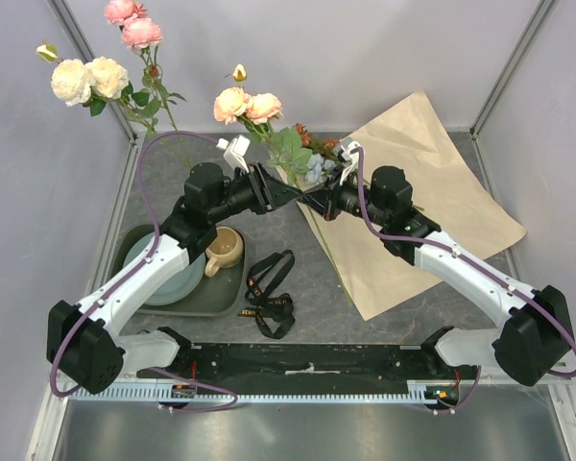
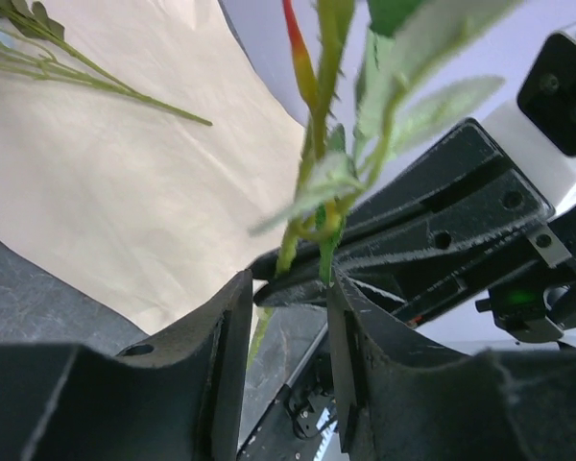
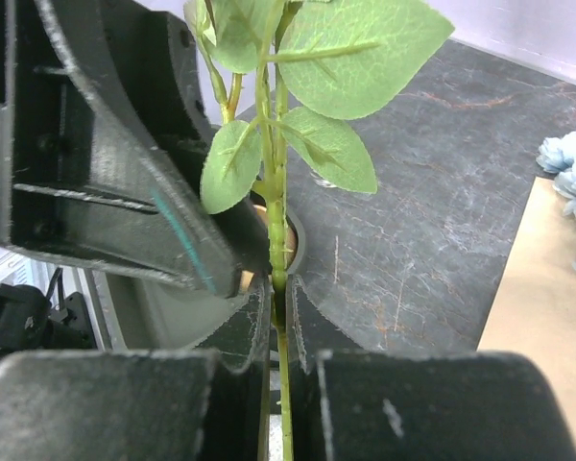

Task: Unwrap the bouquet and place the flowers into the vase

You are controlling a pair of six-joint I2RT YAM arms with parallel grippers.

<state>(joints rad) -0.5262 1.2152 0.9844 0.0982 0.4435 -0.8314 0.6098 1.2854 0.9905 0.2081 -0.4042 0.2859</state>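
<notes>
Kraft paper (image 1: 432,192), orange-tan, lies opened flat on the right half of the table (image 1: 317,327), and the black ribbon (image 1: 269,293) lies loose near the front centre: unwrapping is judged complete. The 2 arms meet at mid-table over 1 stem (image 3: 279,259) carrying peach roses (image 1: 245,104) and green leaves. The right gripper (image 3: 280,300) is clamped on that stem, fingers pressed to it on both sides. The left gripper (image 2: 288,298) stands part open with the same stem running up between its fingers; contact on either finger is not confirmed, so it is judged to hold nothing yet. Light blue blooms (image 1: 317,170) rest at the paper's left edge, just beside the grippers. Pink and cream flowers (image 1: 106,60) stand upright at rear left; their stems drop behind the left arm, and the vase is probably there, though it cannot be made out. The tan mug (image 1: 223,250) sits on the tray (image 1: 216,300) at left. Risks: if the right gripper lets go before the left has closed firmly, the top-heavy stem would tip and fall; a pinch on a leaf rather than the stem would slip; the 2 sets of fingers are close enough to knock; a carry toward rear left could brush the standing blooms or end at the mug by mistake
</notes>
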